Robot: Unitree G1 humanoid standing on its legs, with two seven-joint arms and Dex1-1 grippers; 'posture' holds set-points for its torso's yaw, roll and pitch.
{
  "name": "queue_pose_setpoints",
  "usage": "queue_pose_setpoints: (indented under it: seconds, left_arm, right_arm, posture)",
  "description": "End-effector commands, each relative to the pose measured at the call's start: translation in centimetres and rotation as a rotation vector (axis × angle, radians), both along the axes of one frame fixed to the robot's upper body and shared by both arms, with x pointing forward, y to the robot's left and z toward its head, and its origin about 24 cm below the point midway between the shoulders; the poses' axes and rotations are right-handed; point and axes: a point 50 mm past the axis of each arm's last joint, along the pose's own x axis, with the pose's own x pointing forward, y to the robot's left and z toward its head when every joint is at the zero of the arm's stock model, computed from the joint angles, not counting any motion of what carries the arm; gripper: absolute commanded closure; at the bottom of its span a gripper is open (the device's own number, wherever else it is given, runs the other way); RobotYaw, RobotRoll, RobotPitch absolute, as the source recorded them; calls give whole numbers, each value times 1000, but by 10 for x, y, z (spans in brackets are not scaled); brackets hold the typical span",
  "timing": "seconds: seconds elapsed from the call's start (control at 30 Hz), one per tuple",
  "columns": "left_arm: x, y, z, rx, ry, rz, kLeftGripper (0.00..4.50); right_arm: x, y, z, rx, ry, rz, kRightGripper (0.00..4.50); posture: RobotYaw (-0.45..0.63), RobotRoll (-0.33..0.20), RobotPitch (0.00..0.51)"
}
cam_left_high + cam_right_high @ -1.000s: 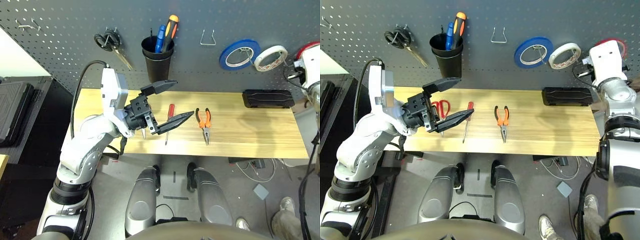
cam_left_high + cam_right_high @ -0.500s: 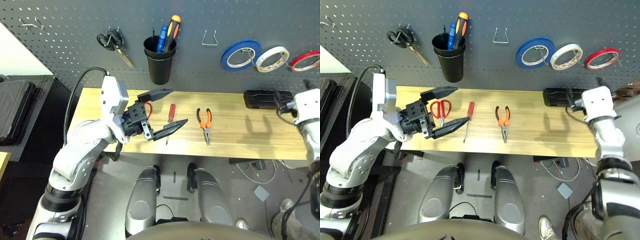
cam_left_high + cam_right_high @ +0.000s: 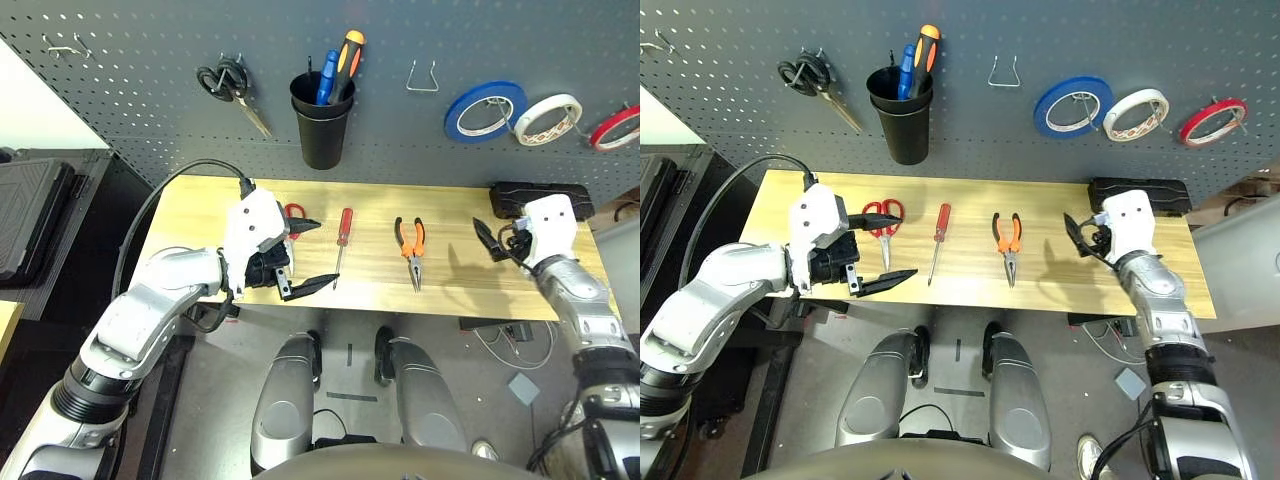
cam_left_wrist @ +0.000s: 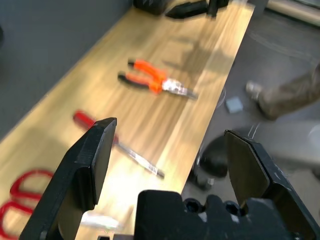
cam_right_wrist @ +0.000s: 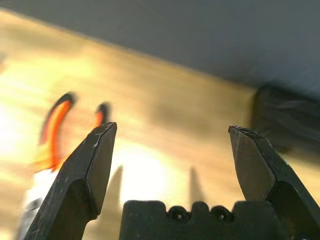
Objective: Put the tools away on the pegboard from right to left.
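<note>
The left gripper [image 3: 303,256], its two tapered black fingers spread wide and holding nothing, hangs over the near edge of the pale wood-grain table [image 3: 460,290], with the red-handled scissors [image 3: 882,222] just behind it, the slim red-handled screwdriver [image 3: 341,245] with its thin steel shaft just to its right, and the orange-handled needle-nose pliers [image 3: 409,244] further right. The right gripper [image 3: 1076,238], also spread wide and empty, hovers over the table well right of the pliers, pointing toward them, with a flat black block [image 3: 1162,195] behind it. On the dark grey perforated pegboard [image 3: 130,70] above and behind the right gripper the thin red tape ring [image 3: 1212,121] hangs from a hook, next to the white tape roll [image 3: 1134,114] and the blue tape roll [image 3: 1072,107].
</note>
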Motion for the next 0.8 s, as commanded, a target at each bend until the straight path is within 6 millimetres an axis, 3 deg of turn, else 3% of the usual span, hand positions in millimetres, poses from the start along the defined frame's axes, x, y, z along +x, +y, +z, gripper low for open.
queue_pose_setpoints:
  seconds: [0.03, 0.4, 0.8]
  left_arm:
    - [1, 1, -10, 61, 20, 5, 0]
    - [10, 5, -15, 118, 11, 41, 0]
    - [15, 10, -17, 152, 9, 88, 0]
  right_arm:
    - [-3, 12, -7, 55, 161, -4, 35]
    - [8, 63, -21, 132, 435, -25, 35]
    - [37, 87, -36, 41, 549, -85, 35]
  posture:
    - [214, 0, 264]
    - [228, 0, 276]
    - [262, 0, 289]
